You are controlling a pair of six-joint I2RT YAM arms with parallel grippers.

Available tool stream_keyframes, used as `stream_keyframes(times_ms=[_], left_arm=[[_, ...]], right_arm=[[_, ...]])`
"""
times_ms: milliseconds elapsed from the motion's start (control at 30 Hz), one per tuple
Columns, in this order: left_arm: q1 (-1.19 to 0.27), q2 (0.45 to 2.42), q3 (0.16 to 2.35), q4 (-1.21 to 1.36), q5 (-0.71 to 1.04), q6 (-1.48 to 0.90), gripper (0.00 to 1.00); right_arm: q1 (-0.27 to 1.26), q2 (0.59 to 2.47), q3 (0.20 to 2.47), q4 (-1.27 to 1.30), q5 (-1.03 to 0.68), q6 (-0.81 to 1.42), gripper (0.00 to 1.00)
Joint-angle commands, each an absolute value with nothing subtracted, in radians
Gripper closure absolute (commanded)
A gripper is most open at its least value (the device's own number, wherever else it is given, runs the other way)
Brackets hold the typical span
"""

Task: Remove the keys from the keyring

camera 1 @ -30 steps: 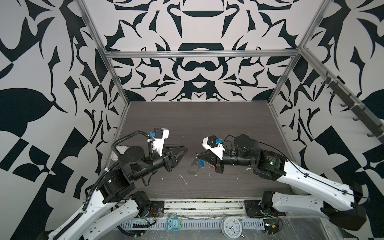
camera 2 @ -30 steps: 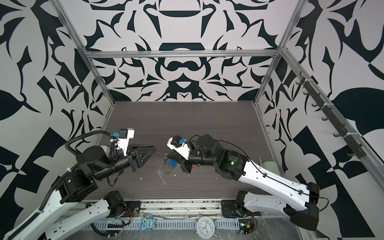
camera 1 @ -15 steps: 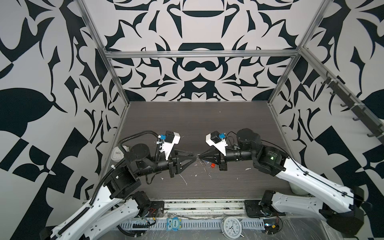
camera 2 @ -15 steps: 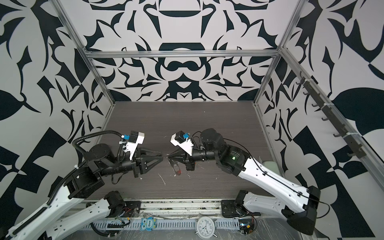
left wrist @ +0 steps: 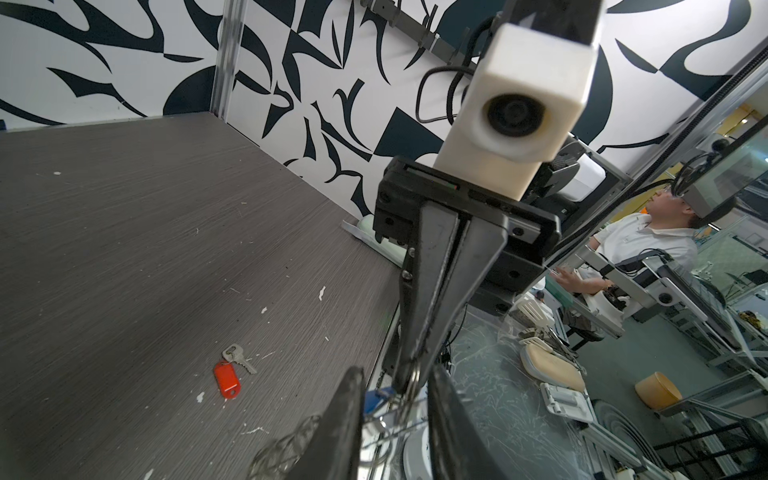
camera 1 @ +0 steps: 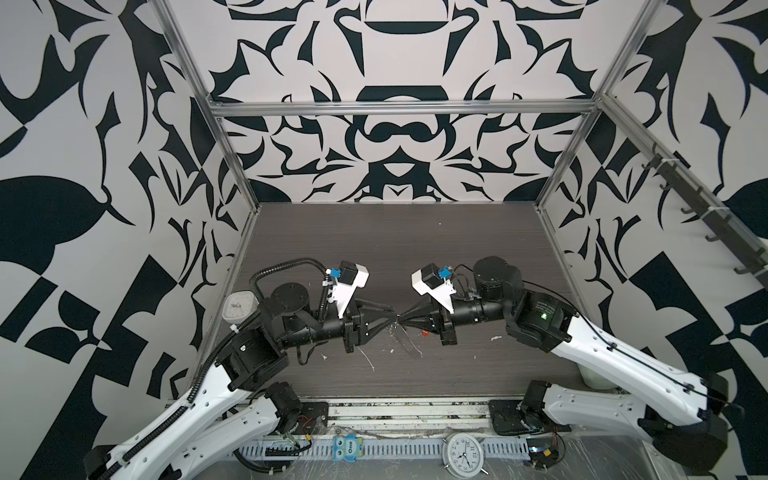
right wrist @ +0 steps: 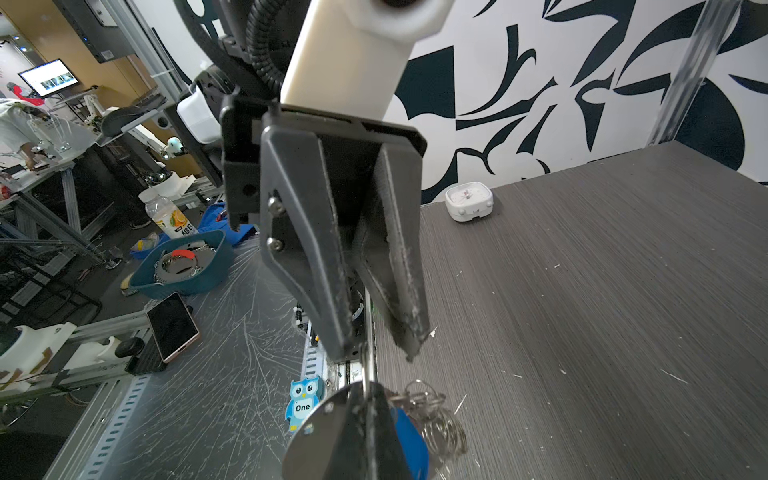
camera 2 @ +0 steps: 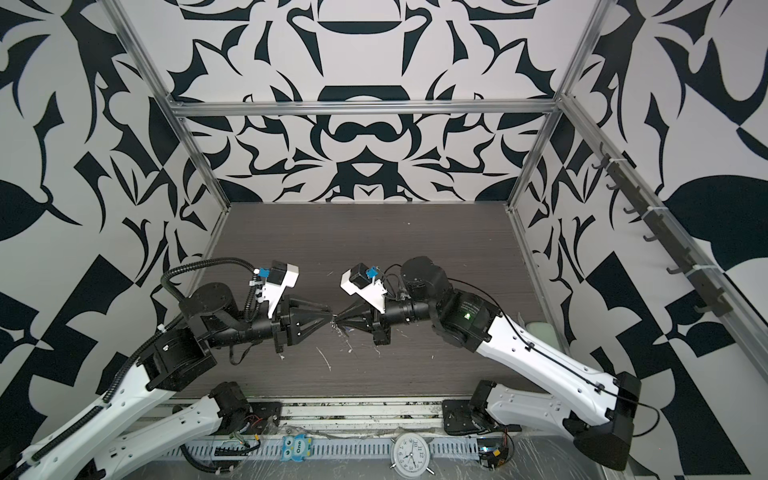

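Note:
Both grippers meet tip to tip above the table's front middle in both top views. My right gripper (right wrist: pixel 368 399) is shut on a thin metal ring of the keyring (right wrist: pixel 438 419), a bunch of silver rings and clips. The key with the blue tag (right wrist: pixel 409 436) hangs from that bunch. My left gripper (left wrist: pixel 397 399) is open, its fingers (right wrist: pixel 316 270) standing either side of the held ring, one tip touching it. The key with the red tag (left wrist: pixel 226 380) lies loose on the table (left wrist: pixel 124 208), seen in a top view as the red tag (camera 1: pixel 424 332) under the right gripper (camera 1: pixel 401 328).
A white square clock (camera 1: pixel 237 307) sits at the table's left edge and a pale object (camera 1: pixel 592 376) at its right edge. A round clock (camera 1: pixel 462 451) and a blue owl tag (camera 1: pixel 348 446) lie on the front rail. White flecks dot the table.
The left arm moved inward until the grippers met tip to tip. The right gripper kept holding the bunch with the blue tag above the table. The left jaws narrowed.

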State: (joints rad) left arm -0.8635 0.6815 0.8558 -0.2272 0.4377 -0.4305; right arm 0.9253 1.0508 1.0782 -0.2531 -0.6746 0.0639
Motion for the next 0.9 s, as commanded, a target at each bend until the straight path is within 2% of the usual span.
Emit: stream_keyframes(times_ms=[0, 167, 367, 567, 667, 700, 867], left_arm=[[-0.862, 0.677, 0.856, -0.217, 0.46, -0.42, 0.71], [-0.862, 0.676, 0.853, -0.216, 0.461, -0.42, 0.78], [-0.864, 0.687, 0.851, -0.214, 0.472, -0.419, 0.8], [-0.872, 0.69, 0.844, -0.202, 0.471, -0.413, 0.91], [-0.873, 0.686, 0.844, -0.202, 0.46, -0.404, 1.0], [-0.873, 0.679, 0.843, -0.202, 0.453, -0.398, 1.0], [-0.873, 0.638, 0.825, -0.176, 0.444, -0.389, 1.0]], right_arm=[[0.921, 1.046, 1.108, -0.175, -0.695, 0.083, 1.0], [0.919, 1.048, 1.108, -0.169, -0.693, 0.093, 1.0], [0.919, 1.055, 1.098, -0.15, -0.692, 0.107, 1.0], [0.92, 1.061, 1.095, -0.139, -0.688, 0.127, 1.0], [0.919, 1.058, 1.095, -0.134, -0.675, 0.136, 1.0], [0.92, 1.053, 1.093, -0.133, -0.667, 0.139, 1.0], [0.92, 0.985, 1.063, -0.121, -0.563, 0.147, 0.67]])
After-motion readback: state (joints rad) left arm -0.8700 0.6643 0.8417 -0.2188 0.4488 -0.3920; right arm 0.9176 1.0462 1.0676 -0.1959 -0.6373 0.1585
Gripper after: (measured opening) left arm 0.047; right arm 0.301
